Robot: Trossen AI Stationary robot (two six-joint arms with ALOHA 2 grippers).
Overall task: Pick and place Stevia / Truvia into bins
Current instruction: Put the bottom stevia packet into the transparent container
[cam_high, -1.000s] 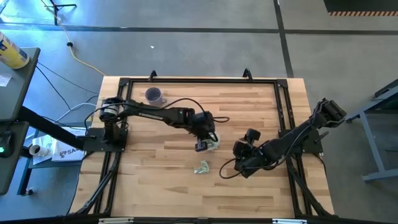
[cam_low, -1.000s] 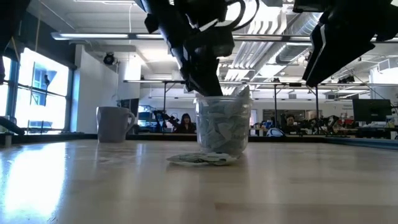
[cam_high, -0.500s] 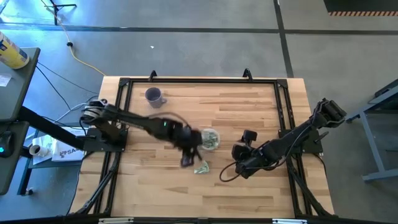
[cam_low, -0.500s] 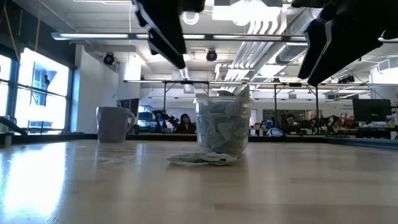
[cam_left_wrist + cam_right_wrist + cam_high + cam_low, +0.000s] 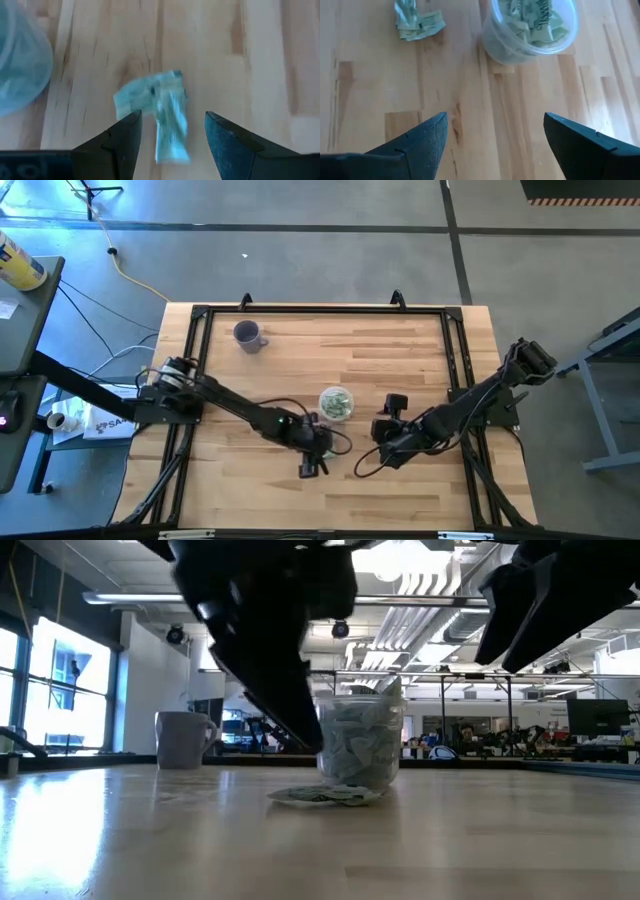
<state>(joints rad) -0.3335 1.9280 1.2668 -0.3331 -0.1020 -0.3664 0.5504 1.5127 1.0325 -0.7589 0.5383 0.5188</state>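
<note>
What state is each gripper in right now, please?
Left gripper: open, empty, poised over the loose sachets on the table.
Right gripper: open, empty, near the clear cup.

Overhead, table-level, two wrist cameras

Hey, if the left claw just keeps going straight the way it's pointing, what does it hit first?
Most likely the loose sachets lying on the table. The left claw stands open with them showing between its fingers, beside the cup. Depth is unclear.
</note>
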